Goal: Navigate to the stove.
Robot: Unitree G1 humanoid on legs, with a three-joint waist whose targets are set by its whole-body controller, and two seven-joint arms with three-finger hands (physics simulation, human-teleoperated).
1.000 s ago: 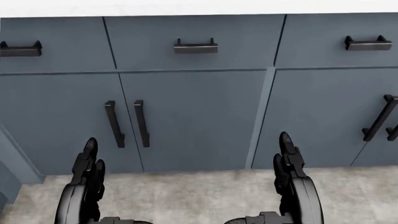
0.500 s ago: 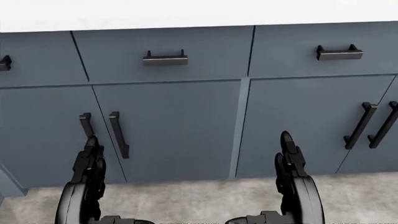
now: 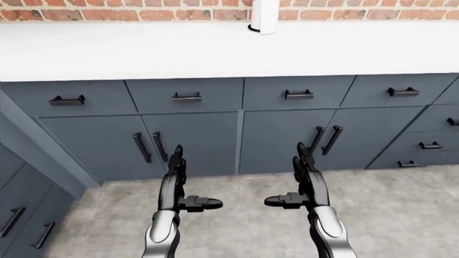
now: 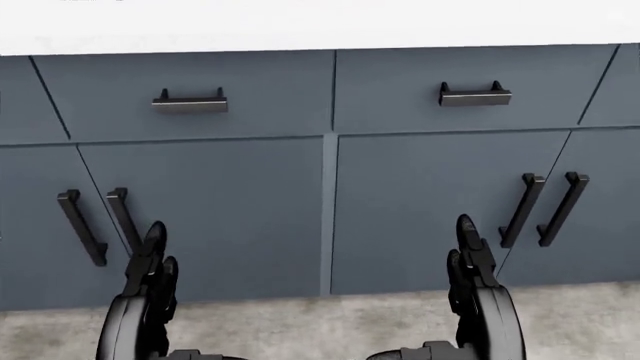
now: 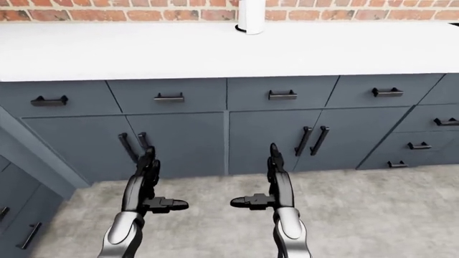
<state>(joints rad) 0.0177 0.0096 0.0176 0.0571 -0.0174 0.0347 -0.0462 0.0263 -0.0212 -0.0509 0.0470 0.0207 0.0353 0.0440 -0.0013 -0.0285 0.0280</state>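
Note:
No stove shows in any view. I face a row of blue-grey cabinets (image 3: 193,140) under a white counter (image 3: 179,51) with a red brick wall (image 3: 107,13) behind it. My left hand (image 3: 176,174) and right hand (image 3: 305,172) are both held out low over the floor, fingers straight and thumbs pointing inward, open and empty. In the head view the hands show at the bottom left (image 4: 150,277) and bottom right (image 4: 472,270).
A white cylinder (image 3: 264,16) stands on the counter by the wall. Drawers with black bar handles (image 3: 299,94) run under the counter; more drawers (image 3: 430,145) sit at the right. Another cabinet run (image 3: 21,215) juts out at the left. The floor (image 3: 237,215) is grey stone.
The whole picture has shifted left and down: the camera has moved to the right along the cabinets. The hands keep the same pose.

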